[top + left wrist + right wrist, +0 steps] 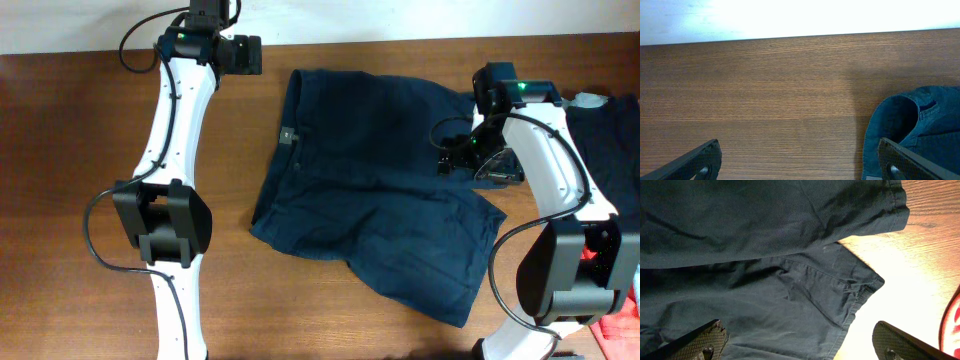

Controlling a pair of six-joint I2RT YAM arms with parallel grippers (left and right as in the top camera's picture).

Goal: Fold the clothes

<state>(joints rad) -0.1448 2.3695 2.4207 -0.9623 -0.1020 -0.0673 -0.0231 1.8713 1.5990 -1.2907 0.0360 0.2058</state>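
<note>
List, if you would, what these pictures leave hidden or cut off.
- Overhead: the right arm covers part of the shorts.
- Overhead: heaped garments cut by the frame edge.
- Left wrist: only a corner of the shorts shows.
- Right wrist: a red item, cut at the edge, unidentifiable.

The shorts (370, 190) are dark navy woven cloth, matt, with a fine twill grain and stitched hems; the table (60, 150) is brown wood-grain, smooth, with a soft sheen where light strikes it; the arm shells (175, 110) are smooth glossy white plastic, the joint housings (165, 220) matt black; the right gripper (797, 332) has pads (707, 339) of black plastic, finely cross-hatched.
</note>
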